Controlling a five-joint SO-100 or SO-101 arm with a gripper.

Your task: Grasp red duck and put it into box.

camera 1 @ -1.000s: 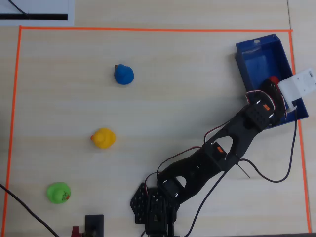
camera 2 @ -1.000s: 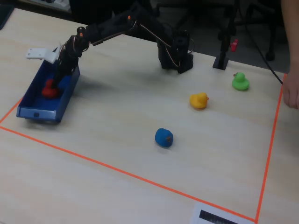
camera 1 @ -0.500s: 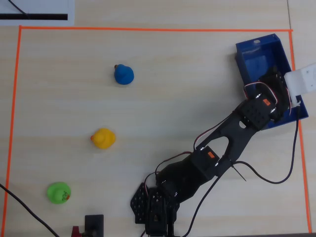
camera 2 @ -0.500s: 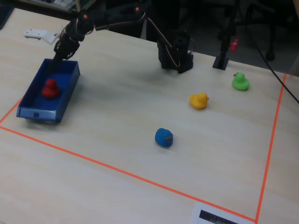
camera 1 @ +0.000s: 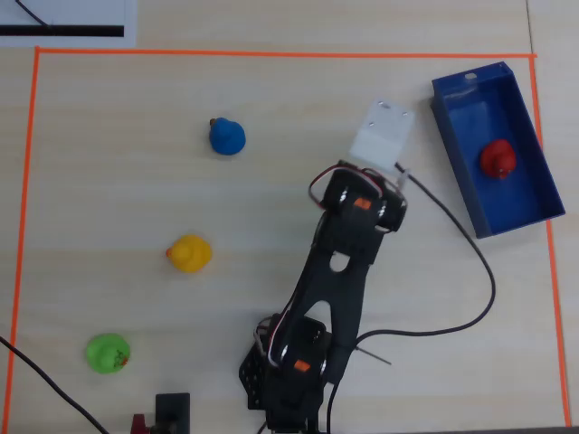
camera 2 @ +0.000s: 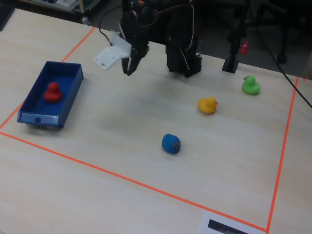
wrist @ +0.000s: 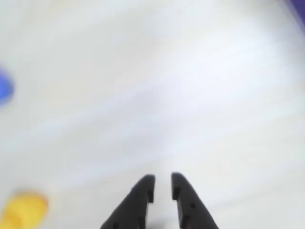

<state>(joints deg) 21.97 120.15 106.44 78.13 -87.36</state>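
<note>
The red duck [camera 1: 498, 159] [camera 2: 51, 91] sits upright inside the dark blue box [camera 1: 454, 128] [camera 2: 41, 119], with nothing touching it. My gripper [camera 2: 129, 72] hangs above bare table a little way from the box, well out from the arm's base. In the overhead view the black wrist covers the fingers. The blurred wrist view shows the gripper [wrist: 162, 179] with its two dark jaws a narrow gap apart. Only pale table shows between them.
A blue duck [camera 1: 226, 136] [camera 2: 171, 144], a yellow duck [camera 1: 189, 253] [camera 2: 207, 105] and a green duck [camera 1: 108, 353] [camera 2: 250, 85] stand on the table inside the orange tape border [camera 1: 271, 53]. A cable [camera 1: 484, 280] lies near the box side.
The arm has lifted out of the box and swung left in the overhead view, towards the table's middle. The red duck stays in the box, free of the gripper.
</note>
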